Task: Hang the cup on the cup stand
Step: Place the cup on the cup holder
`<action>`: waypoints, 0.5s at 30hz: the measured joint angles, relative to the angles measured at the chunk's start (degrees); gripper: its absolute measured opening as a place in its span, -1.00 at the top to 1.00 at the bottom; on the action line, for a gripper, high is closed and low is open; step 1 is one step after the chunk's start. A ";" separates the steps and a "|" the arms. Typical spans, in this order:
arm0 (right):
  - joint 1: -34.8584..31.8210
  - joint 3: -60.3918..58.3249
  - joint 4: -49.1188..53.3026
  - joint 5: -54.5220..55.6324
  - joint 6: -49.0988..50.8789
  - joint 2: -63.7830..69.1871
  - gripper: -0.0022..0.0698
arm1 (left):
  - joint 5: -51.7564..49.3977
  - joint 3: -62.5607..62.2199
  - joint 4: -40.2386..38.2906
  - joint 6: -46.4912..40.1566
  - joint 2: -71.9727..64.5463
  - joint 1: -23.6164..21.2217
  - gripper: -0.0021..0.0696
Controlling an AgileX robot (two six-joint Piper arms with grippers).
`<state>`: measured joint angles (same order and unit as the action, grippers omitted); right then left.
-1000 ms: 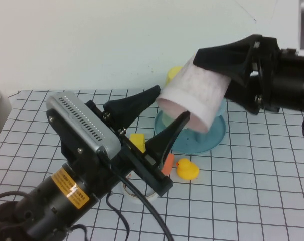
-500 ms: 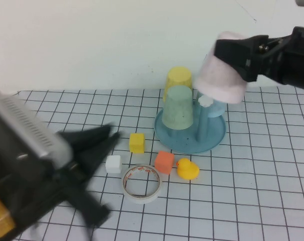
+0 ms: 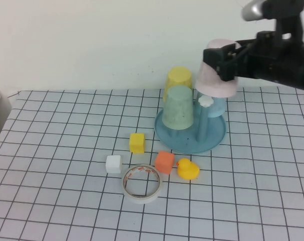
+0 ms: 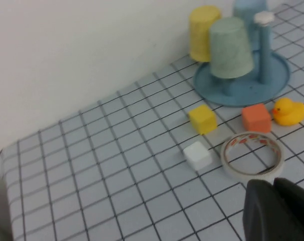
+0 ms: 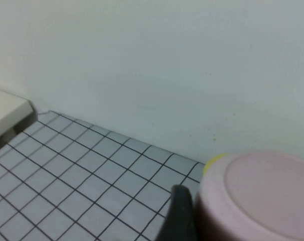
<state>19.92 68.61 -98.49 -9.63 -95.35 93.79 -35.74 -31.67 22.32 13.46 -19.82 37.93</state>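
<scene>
Right hand [image 3: 223, 64] hovered above the far right part of the worktop [image 3: 51, 130], clamped on the cup [image 3: 217, 73]. Pale pink cup held upside down, base up, mouth down, directly over the cup stand [image 3: 212, 138] and just above the peg with the white flower cap [image 3: 206, 100]. Not yet seated on any peg. Seen from the right wrist as a pink rounded base [image 5: 255, 188] with one dark finger [image 5: 182, 216] beside it.

Left hand [image 4: 277, 211] absent from the high view; glimpsed only from its own wrist camera as a dark shape low near the near edge of the worktop, with the fingers looking pressed together and nothing between them.

Round blue-teal stand placed toward the far edge, right of centre. Mint-green cup [image 3: 178, 108] inverted on a front peg, yellow cup [image 3: 178, 80] inverted behind it, light-blue cup [image 3: 217, 108] partly hidden behind the flower-capped peg.

Scattered nearer the middle, in front of the stand: yellow cube [image 3: 137, 142], white cube [image 3: 113, 164], orange cube [image 3: 164, 162], yellow rubber duck [image 3: 187, 169] just beside the orange cube, and a roll of tape [image 3: 141, 184] lying flat, close to the white and orange cubes.
</scene>
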 joint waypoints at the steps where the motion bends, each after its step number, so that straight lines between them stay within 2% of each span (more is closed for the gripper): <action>1: 0.00 0.98 0.00 0.05 -0.26 1.33 -0.64 | -1.78 0.00 0.63 1.47 1.67 0.00 0.94; 7: 0.00 4.79 0.00 0.72 -1.82 7.48 -0.64 | -8.33 0.00 1.76 5.83 9.12 0.00 0.94; 15: 0.00 6.89 -0.22 2.70 -2.77 11.27 -0.64 | -10.33 0.00 1.65 6.24 12.42 0.00 0.94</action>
<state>19.92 75.50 -98.71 -6.93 -98.12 105.06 -46.07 -31.67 23.97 19.71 -7.40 37.93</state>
